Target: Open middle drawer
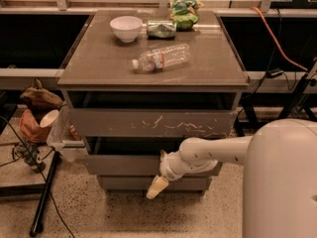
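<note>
Currently the gripper [157, 185] hangs at the upper edge of the middle drawer [124, 165], the plain front below the scratched top drawer [109, 123]. This placement probably seeks an edge, since the front has no handle; the gripper is open. The floor [124, 212] ahead gives room for an outward pull.

Grey-brown counter [99, 68] above three drawers. Toward its back edge sit a white bowl [126, 28], a can [161, 29] on its side and a green bag [184, 11]. A plastic bottle [161, 57] lies mid-counter. Below the front edge, the gripper [157, 185] hangs before the middle drawer [119, 165], angled down-left.
</note>
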You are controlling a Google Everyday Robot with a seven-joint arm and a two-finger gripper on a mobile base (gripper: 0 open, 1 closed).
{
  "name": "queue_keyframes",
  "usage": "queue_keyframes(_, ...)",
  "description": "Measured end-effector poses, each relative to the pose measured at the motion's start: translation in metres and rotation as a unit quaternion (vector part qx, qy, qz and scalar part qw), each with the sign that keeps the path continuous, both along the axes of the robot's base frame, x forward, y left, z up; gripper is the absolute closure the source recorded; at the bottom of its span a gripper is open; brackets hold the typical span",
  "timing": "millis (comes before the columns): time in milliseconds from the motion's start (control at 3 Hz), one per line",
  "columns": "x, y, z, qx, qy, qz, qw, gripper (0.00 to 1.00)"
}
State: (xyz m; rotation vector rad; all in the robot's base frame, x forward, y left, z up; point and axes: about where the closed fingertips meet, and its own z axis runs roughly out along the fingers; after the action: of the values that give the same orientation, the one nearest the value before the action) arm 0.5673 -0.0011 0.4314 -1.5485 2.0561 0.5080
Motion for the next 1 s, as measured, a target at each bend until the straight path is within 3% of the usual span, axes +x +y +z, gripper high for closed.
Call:
queue_keyframes(333,-0.0386,-0.0072,0.0097,-0.018,0.037,-0.005,0.9991,0.00)
queue_keyframes(1000,-0.0471,-0.0034,0.0026,-0.013,0.050,0.001,0.9987,0.00)
